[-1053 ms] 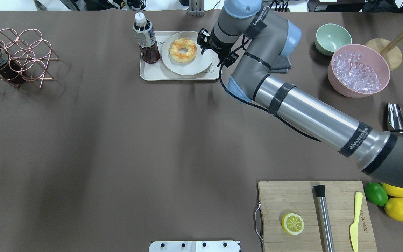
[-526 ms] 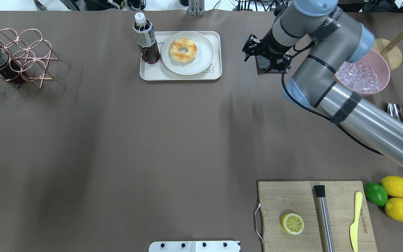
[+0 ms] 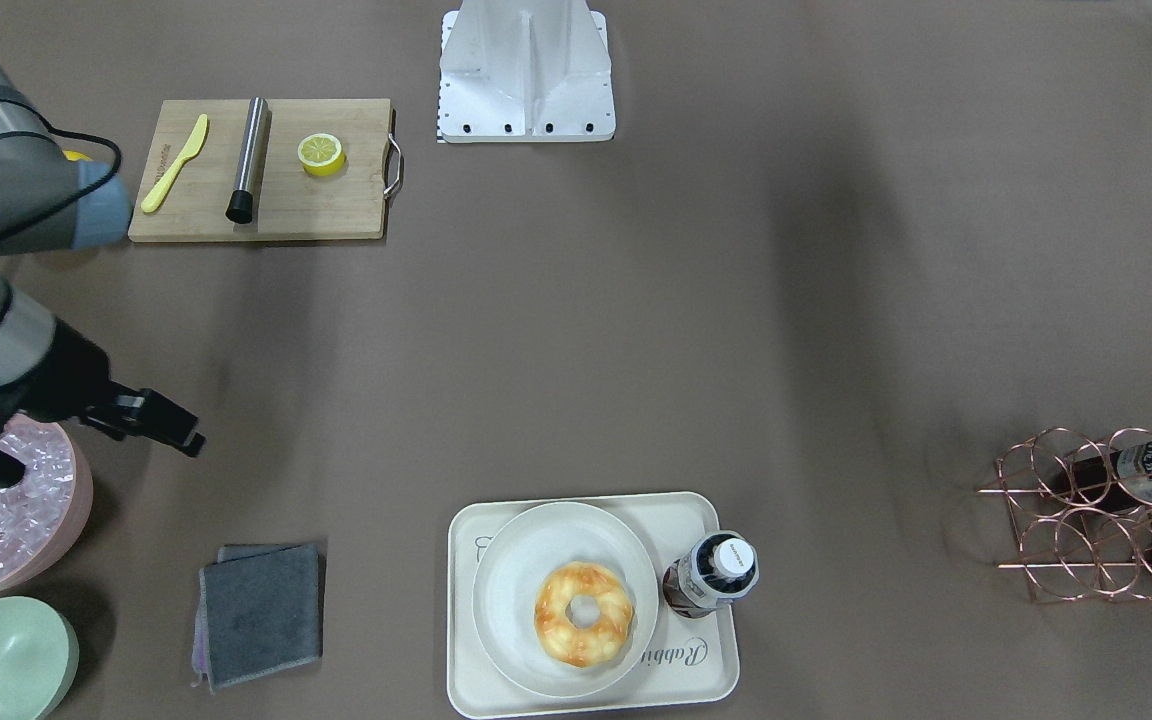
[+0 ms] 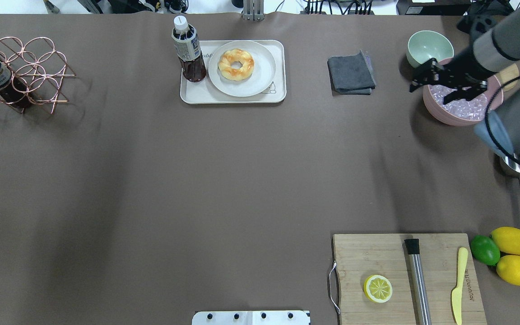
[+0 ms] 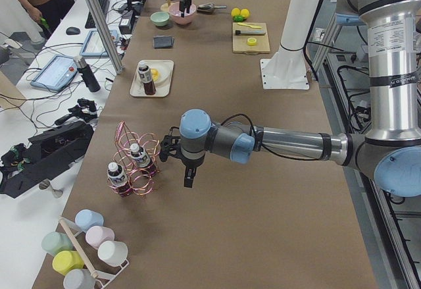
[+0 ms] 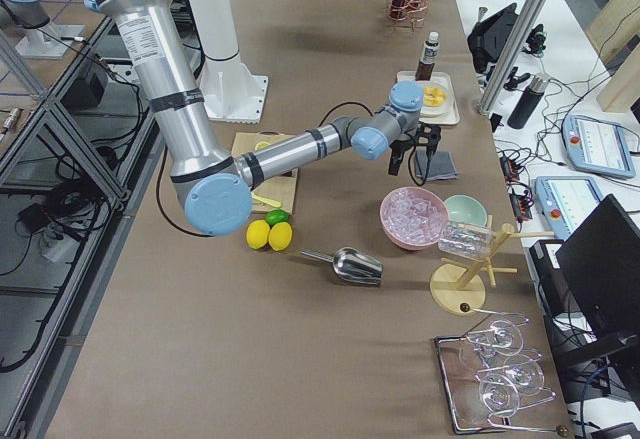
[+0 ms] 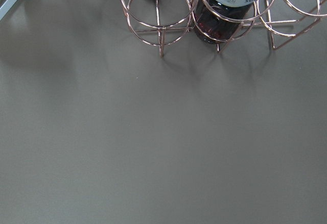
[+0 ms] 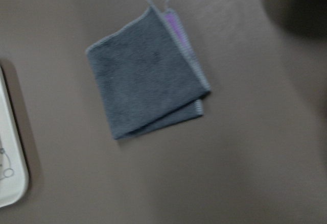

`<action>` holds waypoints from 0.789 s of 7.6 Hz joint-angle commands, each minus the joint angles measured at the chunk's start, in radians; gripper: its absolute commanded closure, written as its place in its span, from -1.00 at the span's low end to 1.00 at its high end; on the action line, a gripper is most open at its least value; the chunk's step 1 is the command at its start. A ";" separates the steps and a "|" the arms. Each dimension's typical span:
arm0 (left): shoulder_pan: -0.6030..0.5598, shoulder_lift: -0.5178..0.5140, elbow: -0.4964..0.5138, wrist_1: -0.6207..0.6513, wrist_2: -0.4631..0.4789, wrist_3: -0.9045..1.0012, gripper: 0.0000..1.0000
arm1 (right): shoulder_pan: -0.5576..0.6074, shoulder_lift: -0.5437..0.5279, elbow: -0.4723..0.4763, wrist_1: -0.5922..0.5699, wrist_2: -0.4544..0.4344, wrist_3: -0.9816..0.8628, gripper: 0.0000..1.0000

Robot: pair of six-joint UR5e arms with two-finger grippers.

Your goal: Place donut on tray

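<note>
The donut (image 4: 236, 64) is golden-orange with a hole. It lies on a round white plate (image 4: 260, 81) that sits on the cream tray (image 4: 197, 92) at the far middle of the table. It also shows in the front view (image 3: 583, 612). My right gripper (image 4: 415, 79) is open and empty, far to the right of the tray, at the rim of a pink bowl. The tray's corner shows in the right wrist view (image 8: 10, 173). My left gripper (image 5: 187, 177) hangs near the wire rack. I cannot tell whether it is open or shut.
A dark bottle (image 4: 188, 54) stands on the tray's left end. A grey cloth (image 4: 351, 73) lies between the tray and the pink ice bowl (image 4: 461, 110). A green bowl (image 4: 429, 47), a cutting board (image 4: 377, 253) and a copper wire rack (image 4: 25, 74) stand around.
My right gripper has moved from beside the donut on the plate far to the right, past the grey cloth to the pink bowl. The donut stays on the plate.
</note>
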 commanded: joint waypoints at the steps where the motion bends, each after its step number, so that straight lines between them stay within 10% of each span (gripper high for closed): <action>1: 0.000 0.001 0.001 0.000 0.004 0.000 -0.96 | 0.130 -0.238 0.080 0.000 0.035 -0.313 -0.99; 6: 0.003 -0.005 -0.009 -0.006 0.004 0.012 -0.96 | 0.288 -0.452 0.067 -0.005 0.055 -0.717 -0.99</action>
